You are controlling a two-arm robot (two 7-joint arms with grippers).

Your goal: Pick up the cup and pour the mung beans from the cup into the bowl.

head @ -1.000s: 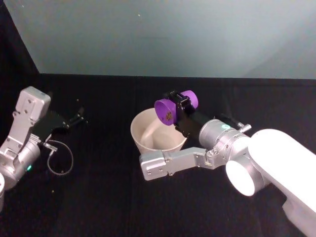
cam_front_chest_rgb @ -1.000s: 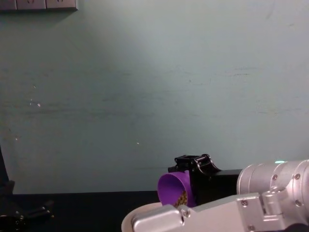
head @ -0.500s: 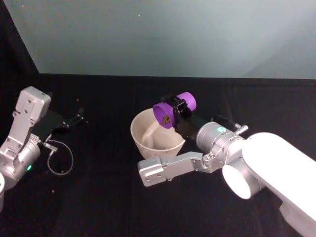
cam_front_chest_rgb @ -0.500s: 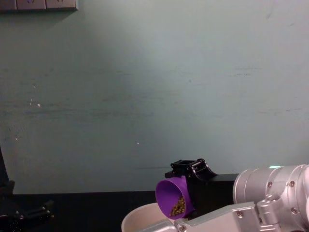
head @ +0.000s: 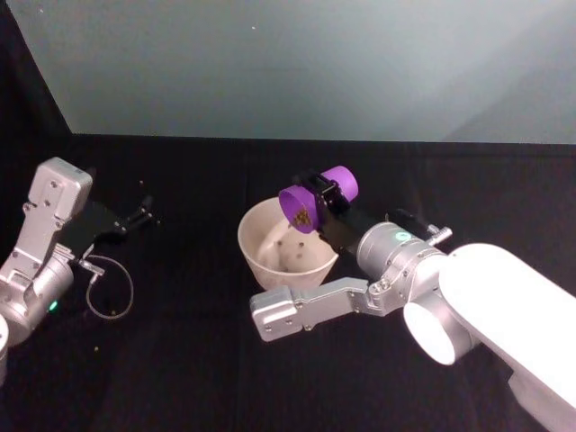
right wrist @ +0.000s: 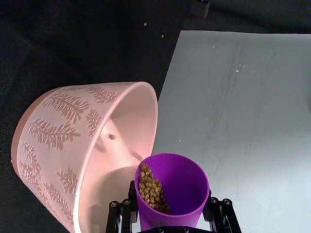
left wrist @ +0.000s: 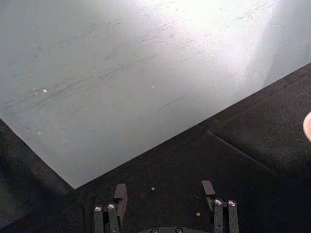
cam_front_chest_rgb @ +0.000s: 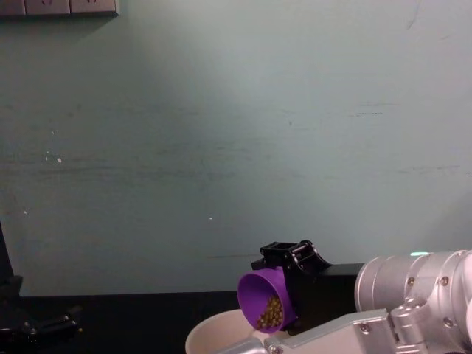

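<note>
Pour under way. Right gripper (head: 324,193) pinching small bright purple plastic cup (right wrist: 177,187), tipped over rim of wide round white bowl (right wrist: 58,131), mid-table. Tiny olive-green mung beans (right wrist: 151,190) mostly heaped near cup's lip. Few dark specks on bowl floor, probably first grains. To do: steeper tilt, full emptying. Bowl's base cut off in chest view. Left gripper (left wrist: 164,199) parked at table's left, jaws spread.

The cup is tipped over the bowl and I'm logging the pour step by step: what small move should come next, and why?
Probably tip the cup a little further down. The right gripper, shut on it, has the mouth above the bowl, but most mung beans sit heaped inside and just a few lie in the bowl. The left gripper is parked open on the left.
</note>
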